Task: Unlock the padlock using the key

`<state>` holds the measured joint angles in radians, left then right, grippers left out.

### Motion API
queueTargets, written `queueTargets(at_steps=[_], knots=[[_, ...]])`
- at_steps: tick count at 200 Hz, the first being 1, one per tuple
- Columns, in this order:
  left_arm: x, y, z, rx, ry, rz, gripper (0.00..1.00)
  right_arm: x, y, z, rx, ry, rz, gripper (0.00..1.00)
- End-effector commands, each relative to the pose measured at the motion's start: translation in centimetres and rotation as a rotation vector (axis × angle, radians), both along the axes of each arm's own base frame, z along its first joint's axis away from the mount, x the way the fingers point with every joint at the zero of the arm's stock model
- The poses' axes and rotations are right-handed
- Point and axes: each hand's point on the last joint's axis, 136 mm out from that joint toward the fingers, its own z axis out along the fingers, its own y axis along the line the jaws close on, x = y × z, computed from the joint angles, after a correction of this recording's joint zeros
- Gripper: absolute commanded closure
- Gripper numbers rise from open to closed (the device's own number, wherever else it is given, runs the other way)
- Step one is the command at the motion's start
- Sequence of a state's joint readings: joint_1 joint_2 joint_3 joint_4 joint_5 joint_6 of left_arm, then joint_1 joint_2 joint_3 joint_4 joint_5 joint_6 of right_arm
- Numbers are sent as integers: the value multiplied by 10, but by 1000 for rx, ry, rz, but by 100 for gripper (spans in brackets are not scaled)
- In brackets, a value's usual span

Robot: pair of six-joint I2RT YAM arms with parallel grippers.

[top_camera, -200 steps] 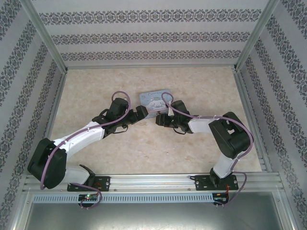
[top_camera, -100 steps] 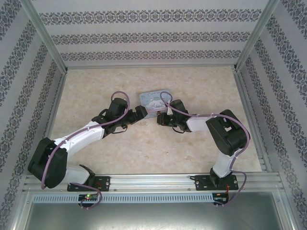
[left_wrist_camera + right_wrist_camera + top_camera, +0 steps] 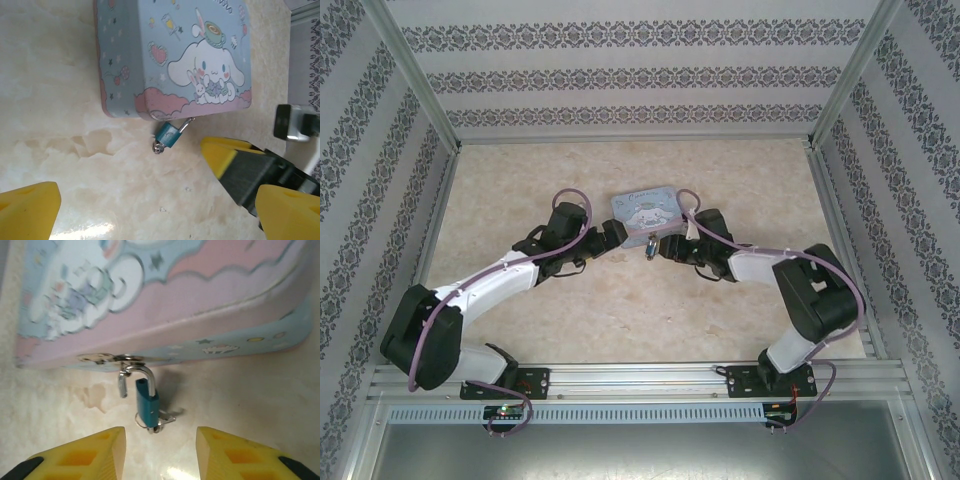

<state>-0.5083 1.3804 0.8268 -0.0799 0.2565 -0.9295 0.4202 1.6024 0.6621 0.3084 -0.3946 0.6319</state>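
Padlock [image 3: 147, 402], key [image 3: 159, 423] at its base, hangs from tin [image 3: 200, 300] on counter [image 3: 250, 400]. Right hand [image 3: 160, 450], fingers apart, sits at its 3 o'clock. Left hand [image 3: 150, 215] is also apart.

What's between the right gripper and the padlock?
Bare table, then the key at the padlock's end nearest the right gripper, seen in the right wrist view.

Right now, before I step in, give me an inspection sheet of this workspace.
Surface: beige marbled tabletop.
Job's things: padlock hangs from the tin box hasp; key at its base; shackle looks sprung open.
Clutter: nothing seen.
Grippers: left gripper open; right gripper open, facing the padlock.
Cables: purple cables run along both arms.
Surroundings: patterned walls, aluminium frame.
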Motion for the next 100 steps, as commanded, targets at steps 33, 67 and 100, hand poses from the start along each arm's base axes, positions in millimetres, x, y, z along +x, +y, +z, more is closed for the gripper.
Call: queueTargets(at_steps=[33,67,100], knots=[[28,9,13,174,-56,-30,0,-2,-6,25,98,-32,-100,57],[49,16,14,310,-57,-75,0,-1,8,20,86,-30,-114,58],[62,22,7,450,-43,-134,0,2,18,6,43,-39,-124,61]])
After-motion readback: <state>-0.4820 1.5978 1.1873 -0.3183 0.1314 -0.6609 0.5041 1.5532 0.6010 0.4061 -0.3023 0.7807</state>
